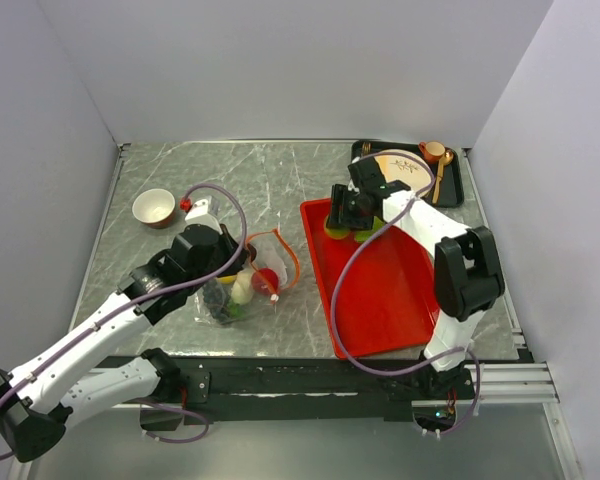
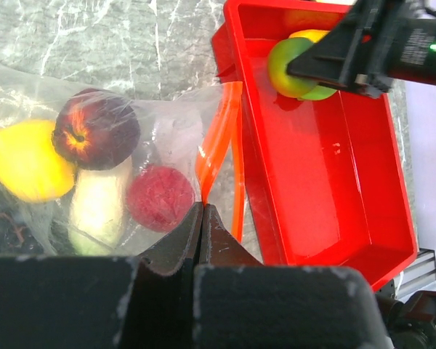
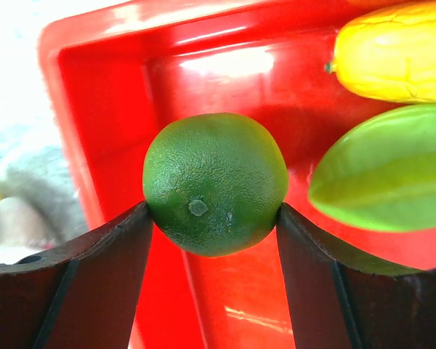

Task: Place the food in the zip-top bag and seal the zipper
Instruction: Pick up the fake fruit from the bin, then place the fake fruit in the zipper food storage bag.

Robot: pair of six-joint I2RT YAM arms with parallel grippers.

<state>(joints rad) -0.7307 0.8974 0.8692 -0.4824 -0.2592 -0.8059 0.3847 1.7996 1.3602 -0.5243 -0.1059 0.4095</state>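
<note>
The clear zip-top bag (image 1: 263, 258) lies left of the red tray (image 1: 390, 290). Its orange zipper strip (image 2: 218, 138) runs into my left gripper (image 2: 202, 208), which is shut on that edge. Inside the bag are a yellow fruit (image 2: 22, 163), a dark red peach (image 2: 94, 131), a red ball (image 2: 160, 196), a cream piece (image 2: 98, 207) and dark grapes (image 2: 0, 225). My right gripper (image 3: 212, 209) is shut on a green lime (image 3: 214, 182) over the tray's far left corner (image 3: 102, 94). A yellow fruit (image 3: 392, 54) and a green starfruit (image 3: 381, 171) lie beside the lime in the tray.
A small bowl (image 1: 154, 207) stands at the far left of the marble table. A black tray (image 1: 458, 185) at the far right holds a cream plate (image 1: 405, 168), gold cutlery and a cup (image 1: 432, 151). Grey walls close in the left, back and right.
</note>
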